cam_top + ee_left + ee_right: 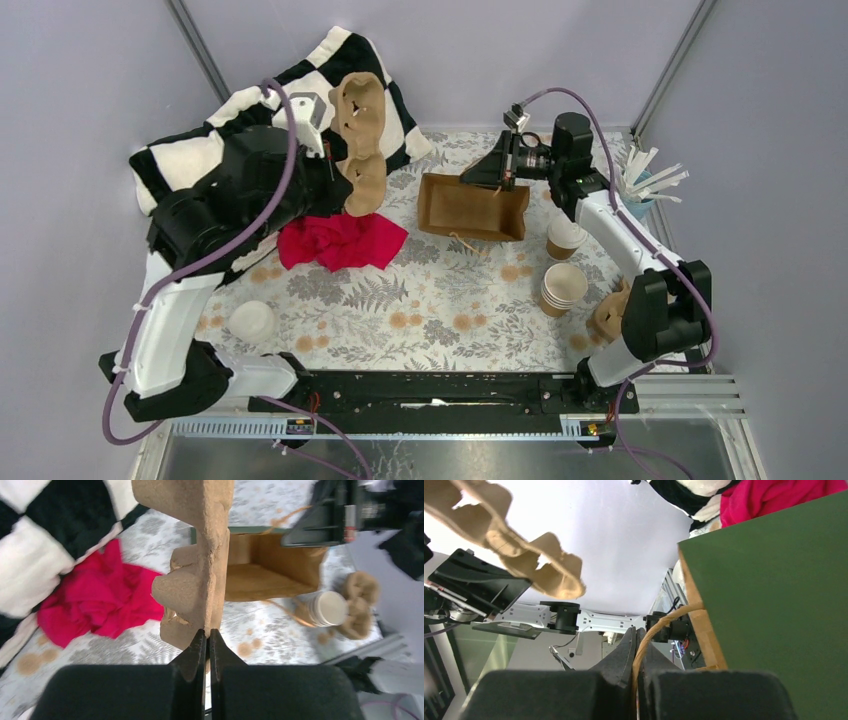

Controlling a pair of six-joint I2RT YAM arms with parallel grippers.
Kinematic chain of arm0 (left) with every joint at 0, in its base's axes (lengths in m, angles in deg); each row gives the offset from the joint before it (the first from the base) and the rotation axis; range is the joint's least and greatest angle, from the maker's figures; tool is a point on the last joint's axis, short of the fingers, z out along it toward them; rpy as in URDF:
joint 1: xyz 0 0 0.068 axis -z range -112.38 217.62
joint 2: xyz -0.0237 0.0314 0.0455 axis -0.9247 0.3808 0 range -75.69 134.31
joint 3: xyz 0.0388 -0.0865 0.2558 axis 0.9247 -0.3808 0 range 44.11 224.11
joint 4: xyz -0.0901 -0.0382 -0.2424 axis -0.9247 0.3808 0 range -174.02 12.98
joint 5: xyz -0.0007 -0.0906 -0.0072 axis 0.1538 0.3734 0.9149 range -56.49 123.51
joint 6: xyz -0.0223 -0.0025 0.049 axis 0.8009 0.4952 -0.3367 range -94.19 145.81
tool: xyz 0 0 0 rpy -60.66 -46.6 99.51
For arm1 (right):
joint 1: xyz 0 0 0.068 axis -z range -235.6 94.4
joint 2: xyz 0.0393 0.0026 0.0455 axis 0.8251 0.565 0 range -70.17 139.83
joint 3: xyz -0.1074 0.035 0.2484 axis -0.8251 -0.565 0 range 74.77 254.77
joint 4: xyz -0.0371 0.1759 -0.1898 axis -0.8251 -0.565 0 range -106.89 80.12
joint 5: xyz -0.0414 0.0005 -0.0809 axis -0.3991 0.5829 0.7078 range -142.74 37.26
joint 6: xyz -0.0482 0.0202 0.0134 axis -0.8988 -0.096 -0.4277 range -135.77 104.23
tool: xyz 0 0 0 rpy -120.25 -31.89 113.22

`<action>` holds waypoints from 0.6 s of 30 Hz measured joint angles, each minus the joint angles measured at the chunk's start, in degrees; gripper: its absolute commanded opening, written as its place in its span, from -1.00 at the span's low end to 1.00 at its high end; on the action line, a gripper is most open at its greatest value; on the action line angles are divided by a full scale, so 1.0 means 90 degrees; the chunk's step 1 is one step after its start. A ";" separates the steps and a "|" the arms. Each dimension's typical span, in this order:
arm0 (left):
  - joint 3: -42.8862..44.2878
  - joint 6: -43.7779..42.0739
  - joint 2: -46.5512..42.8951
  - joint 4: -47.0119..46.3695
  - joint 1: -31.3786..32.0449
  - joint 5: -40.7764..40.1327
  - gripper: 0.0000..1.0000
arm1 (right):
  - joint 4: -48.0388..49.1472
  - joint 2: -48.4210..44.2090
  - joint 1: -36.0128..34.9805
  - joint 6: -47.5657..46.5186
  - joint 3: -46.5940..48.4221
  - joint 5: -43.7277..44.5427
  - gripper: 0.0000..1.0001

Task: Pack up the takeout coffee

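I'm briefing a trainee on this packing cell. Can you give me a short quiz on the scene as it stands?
1. True or false: the left gripper is shut on the cup carrier.
2. What does the right gripper pinch? A) the red cloth B) the twine handle of the paper bag C) a lidless cup
3. Fill in: the white-lidded cup stands on the table on the ___ arm's side.
Key: 1 true; 2 B; 3 right.
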 measured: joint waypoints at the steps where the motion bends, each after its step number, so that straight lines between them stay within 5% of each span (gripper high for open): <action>1: 0.0126 0.0012 -0.0017 -0.0051 -0.0005 0.0148 -1.00 | -0.0002 -0.0005 -0.0075 0.0022 0.0041 0.0078 -1.00; 13: -0.1404 0.0189 -0.0510 -0.1644 -0.0073 0.2924 -1.00 | -0.1778 0.0410 -0.0532 -0.0729 0.1596 0.0534 -1.00; 18: -0.1634 0.0855 -0.0364 -0.2225 -0.0646 0.3429 -1.00 | -0.1168 0.0398 -0.0532 0.0335 0.1394 0.0998 -1.00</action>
